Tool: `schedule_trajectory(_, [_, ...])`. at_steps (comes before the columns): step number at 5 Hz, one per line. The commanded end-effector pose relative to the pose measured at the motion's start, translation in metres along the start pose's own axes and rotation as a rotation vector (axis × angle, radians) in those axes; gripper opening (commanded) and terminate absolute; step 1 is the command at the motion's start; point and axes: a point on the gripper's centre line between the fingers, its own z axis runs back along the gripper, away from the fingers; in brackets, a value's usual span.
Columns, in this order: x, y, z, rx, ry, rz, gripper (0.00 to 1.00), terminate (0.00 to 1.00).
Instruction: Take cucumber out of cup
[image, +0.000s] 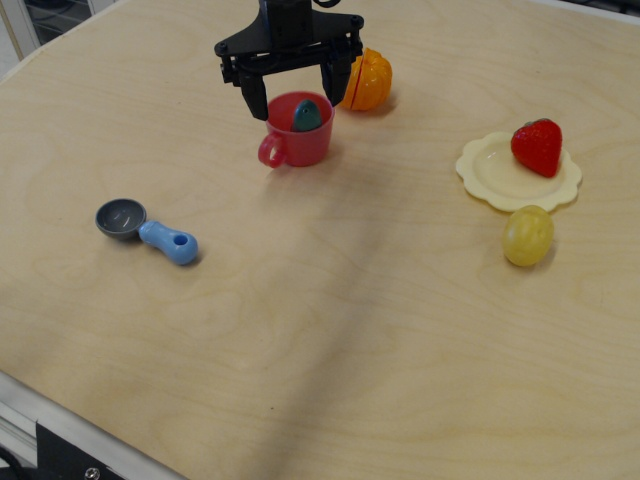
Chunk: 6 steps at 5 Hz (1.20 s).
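The red cup (300, 138) stands upright at the back middle of the table, its pinkish-red handle toward the left front. The dark teal-green cucumber (307, 115) stands in it, its rounded end poking above the rim. My black gripper (294, 100) is open, just behind and above the cup. Its left finger (255, 98) is beside the cup's left rim and its right finger is beside the right rim. The fingers straddle the cup's back edge and hold nothing.
An orange toy (367, 80) sits just right of the gripper. A cream plate (495, 175) with a red strawberry (538, 146) is at the right, a yellow lemon-like toy (527, 236) in front of it. A grey scoop with a blue handle (147, 230) lies at the left.
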Motion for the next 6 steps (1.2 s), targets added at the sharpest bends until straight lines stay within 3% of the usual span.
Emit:
schedule_trajectory(1, [0.012,-0.002,0.006,-0.026,-0.036,0.012,1.00,0.00])
schedule_trajectory(3, [0.011,-0.012,0.001,0.014,-0.007,-0.007,1.00,0.00])
schedule_trajectory(4, [0.012,-0.008,-0.003,0.028,0.009,0.006,0.00,0.00])
schedule_trajectory(6, [0.015,-0.014,-0.003,0.039,0.007,0.017,0.00,0.00])
